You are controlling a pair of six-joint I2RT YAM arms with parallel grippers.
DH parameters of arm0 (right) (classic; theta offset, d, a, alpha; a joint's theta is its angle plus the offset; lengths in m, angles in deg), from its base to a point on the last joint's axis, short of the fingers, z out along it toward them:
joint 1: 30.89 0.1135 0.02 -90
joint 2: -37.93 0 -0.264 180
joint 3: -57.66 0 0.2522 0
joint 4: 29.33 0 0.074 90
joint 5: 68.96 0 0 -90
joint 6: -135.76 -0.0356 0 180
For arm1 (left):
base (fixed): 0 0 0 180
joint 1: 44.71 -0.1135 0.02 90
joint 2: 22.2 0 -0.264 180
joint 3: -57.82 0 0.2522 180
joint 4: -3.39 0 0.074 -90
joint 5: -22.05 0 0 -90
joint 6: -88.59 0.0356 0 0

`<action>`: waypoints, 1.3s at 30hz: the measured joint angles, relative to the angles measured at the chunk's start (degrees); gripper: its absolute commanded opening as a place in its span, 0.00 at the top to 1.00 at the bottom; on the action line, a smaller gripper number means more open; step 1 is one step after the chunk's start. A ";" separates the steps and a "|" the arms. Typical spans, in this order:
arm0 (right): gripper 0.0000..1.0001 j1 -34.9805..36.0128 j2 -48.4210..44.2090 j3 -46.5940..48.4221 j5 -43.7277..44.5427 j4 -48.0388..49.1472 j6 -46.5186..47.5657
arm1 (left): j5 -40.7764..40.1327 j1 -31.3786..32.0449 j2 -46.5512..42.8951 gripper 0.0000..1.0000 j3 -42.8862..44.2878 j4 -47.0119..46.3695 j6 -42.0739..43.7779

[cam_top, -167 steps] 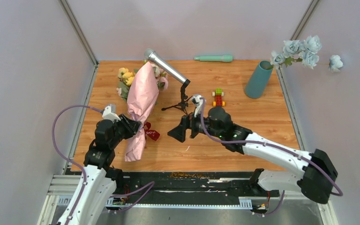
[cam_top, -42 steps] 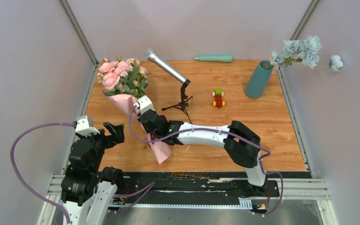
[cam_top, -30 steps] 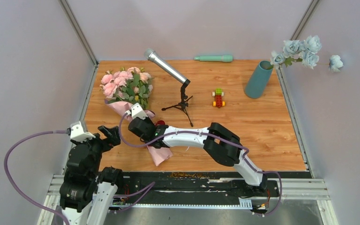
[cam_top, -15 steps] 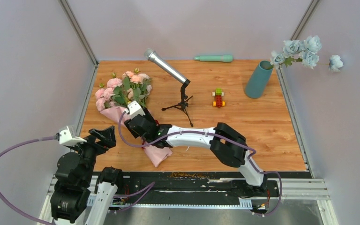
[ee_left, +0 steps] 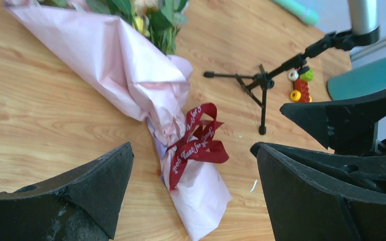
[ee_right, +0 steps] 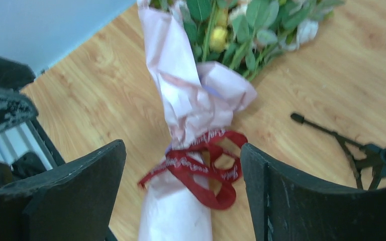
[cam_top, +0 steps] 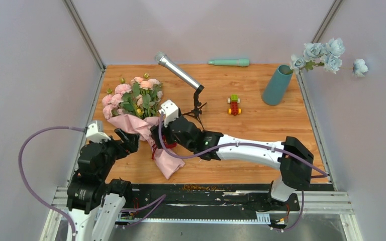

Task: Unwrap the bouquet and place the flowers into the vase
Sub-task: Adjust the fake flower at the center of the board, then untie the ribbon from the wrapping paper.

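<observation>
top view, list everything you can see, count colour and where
bouquet: 1, pink, yellow and cream roses in pink wrap, lying on table's left
ribbon: 1, dark red, tied round the wrap
microphone: 1, silver on black tripod, right of bouquet
rod: 1, mint green, far edge
toy: 1, red with yellow and green, centre
vase: 1, teal, far right corner, holding blue flowers
blue flowers: about five blooms, pale blue, in vase
table: 1, wood
left gripper: 1, black, open, near bouquet's left side
right gripper: 1, black, open, over the ribbon
</observation>
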 measured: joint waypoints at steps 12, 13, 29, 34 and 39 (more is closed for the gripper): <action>0.15 -14.45 -3.28 -20.31 -27.96 4.63 -10.29 | 4.44 0.02 6.71 0.00 -17.46 -15.13 -5.70; 0.16 -14.99 -3.28 -20.92 -30.03 5.44 -11.04 | 4.39 0.02 7.80 0.00 -17.94 -16.61 -5.95; 0.18 -16.11 2.95 -20.96 -41.31 11.78 -15.41 | 1.81 -0.59 18.16 0.20 -24.96 -32.09 -5.92; 0.24 -16.13 6.88 -18.51 -42.66 12.02 -15.45 | 1.44 -1.01 22.56 0.31 -24.96 -35.36 -5.31; 0.36 -16.17 9.60 -17.33 -44.26 13.31 -15.67 | 0.52 -1.44 25.73 0.52 -25.73 -38.58 -4.15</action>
